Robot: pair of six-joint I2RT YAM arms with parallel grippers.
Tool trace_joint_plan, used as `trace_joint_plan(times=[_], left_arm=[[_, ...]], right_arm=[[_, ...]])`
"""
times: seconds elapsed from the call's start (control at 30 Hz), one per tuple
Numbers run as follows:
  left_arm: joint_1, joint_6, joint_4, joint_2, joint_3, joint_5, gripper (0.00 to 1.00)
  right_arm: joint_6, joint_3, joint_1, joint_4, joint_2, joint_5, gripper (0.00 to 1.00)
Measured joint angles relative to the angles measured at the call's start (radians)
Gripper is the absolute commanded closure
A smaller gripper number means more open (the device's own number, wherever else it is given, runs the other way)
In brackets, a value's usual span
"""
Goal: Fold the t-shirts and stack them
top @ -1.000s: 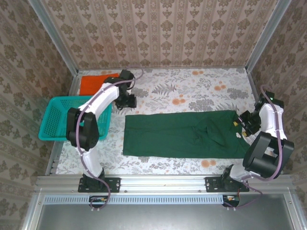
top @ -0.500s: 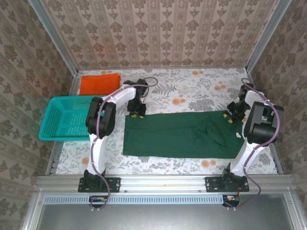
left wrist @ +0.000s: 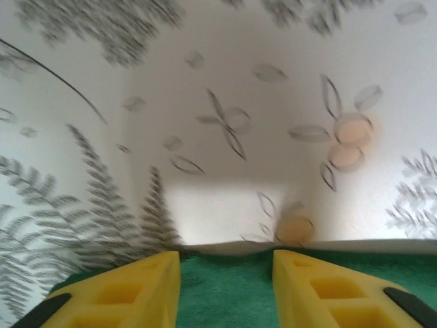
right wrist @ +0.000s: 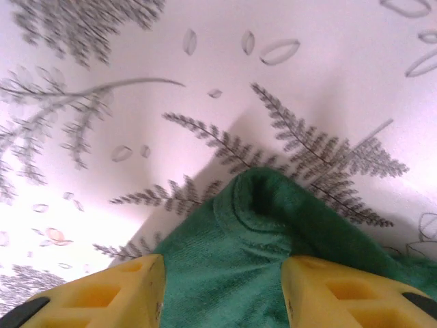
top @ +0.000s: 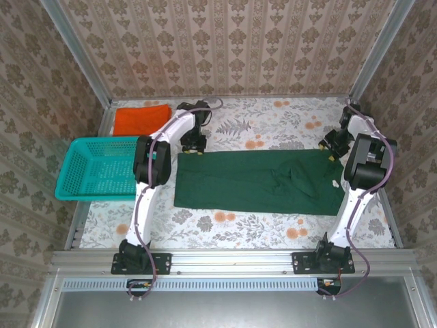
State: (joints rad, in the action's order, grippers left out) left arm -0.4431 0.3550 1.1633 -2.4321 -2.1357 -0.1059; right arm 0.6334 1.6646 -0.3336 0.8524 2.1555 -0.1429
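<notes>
Left gripper (top: 194,146) sits at the far left corner of the dark green t-shirt (top: 256,181), and in my left wrist view its yellow fingers (left wrist: 130,290) stand apart, with the shirt's far edge lying flat in the gap between them and nothing pinched. My right gripper (top: 332,153) is at the shirt's far right corner. In its wrist view the fingers (right wrist: 109,294) are likewise spread, and a rounded, bunched corner of green cloth (right wrist: 252,205) pokes up between them onto the leaf-patterned table cover. I cannot tell whether that cloth touches either finger.

The green t-shirt lies spread as a long band across the middle of the table (top: 273,119), left to right, with some creases and a folded flap toward its right end. The orange t-shirt (top: 141,119) rests folded in the far left corner of the table, well apart from the green one. A teal mesh basket (top: 65,174) stands at the left edge, just near of the orange shirt.
</notes>
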Motion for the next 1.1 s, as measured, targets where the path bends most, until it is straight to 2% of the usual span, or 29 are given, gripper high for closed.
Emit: trace_joint_plan(times=[0.17, 0.3, 0.5, 0.63, 0.73, 0.87, 1.1], left_arm=[[0.018, 0.017, 0.016, -0.001, -0.019, -0.030, 0.42], [0.010, 0.019, 0.004, 0.043, 0.014, -0.022, 0.35], [-0.056, 0.030, -0.059, 0.240, 0.174, 0.050, 0.34], [-0.092, 0.072, -0.167, 0.407, 0.377, 0.172, 0.39], [-0.096, 0.113, -0.248, 0.476, 0.490, 0.257, 0.41], [-0.100, 0.178, -0.344, 0.487, 0.548, 0.337, 0.45], [-0.132, 0.355, -0.559, 0.498, 0.658, 0.444, 0.51]], right_arm=[[-0.009, 0.034, 0.046, 0.011, -0.022, 0.026, 0.36], [-0.021, -0.045, 0.122, 0.007, -0.142, 0.043, 0.34], [-0.042, -0.265, 0.252, 0.021, -0.450, 0.054, 0.34], [-0.053, -0.402, 0.340, 0.057, -0.596, 0.054, 0.38], [-0.057, -0.488, 0.394, 0.085, -0.637, 0.058, 0.40], [-0.059, -0.565, 0.434, 0.097, -0.639, 0.074, 0.42], [-0.062, -0.599, 0.489, 0.043, -0.613, 0.140, 0.44]])
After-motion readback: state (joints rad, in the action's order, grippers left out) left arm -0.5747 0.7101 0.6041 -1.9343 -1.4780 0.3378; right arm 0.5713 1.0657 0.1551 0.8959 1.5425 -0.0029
